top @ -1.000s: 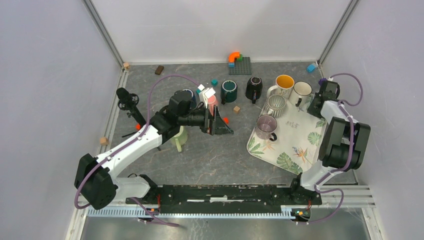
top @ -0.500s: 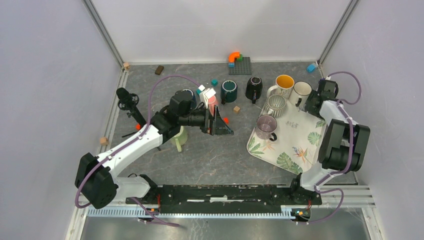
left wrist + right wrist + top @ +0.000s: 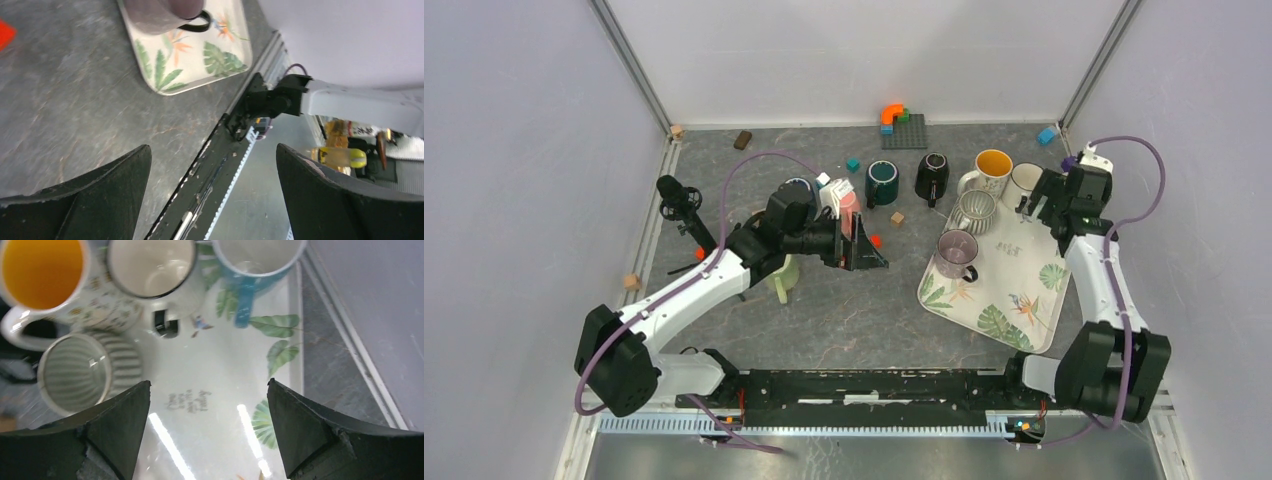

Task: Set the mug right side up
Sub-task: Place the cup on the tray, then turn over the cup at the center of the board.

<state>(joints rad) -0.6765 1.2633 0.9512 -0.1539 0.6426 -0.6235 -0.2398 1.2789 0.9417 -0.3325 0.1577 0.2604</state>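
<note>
- Evidently at the letting-go stage, judging by the layout: right gripper (image 3: 207, 385) hanging over the far right corner of the tray (image 3: 220, 390), jaws spread wide, nothing between them.
- Blue-handled mug (image 3: 256, 257) just beyond the fingertips in the wrist view, standing mouth up on the tray, handle pointing inward over the tray. Taken as the task's mug; looks already righted.
- Hidden under the wrist in the overhead view, so no cross-check from above.
- Close neighbours: white mug (image 3: 150, 265) just beside it, orange-lined mug (image 3: 42, 265) further along the row, ribbed cup (image 3: 75, 372) nearer the tray's middle. All three mouth up.
- Mauve mug (image 3: 956, 250) at the tray's left side, well apart from the gripper. Mouth up as seen from above.
- Left gripper (image 3: 212, 147) likewise spread wide and holding nothing, out over the table (image 3: 844, 310) near a pink mug (image 3: 847, 208). No part in this step, by the look of it.
- To finish cleanly: keep the jaws wide and rise straight up; no sideways swing until the fingertips stand above every rim.
- Likeliest snags: the blue handle and the white mug's rim. Mind both on the way out.
- Worth checking before leaving: mug flat on the tray, not perched on the raised edge.
- If the mauve mug has to be moved, come in from the side away from the ribbed cup.
</note>
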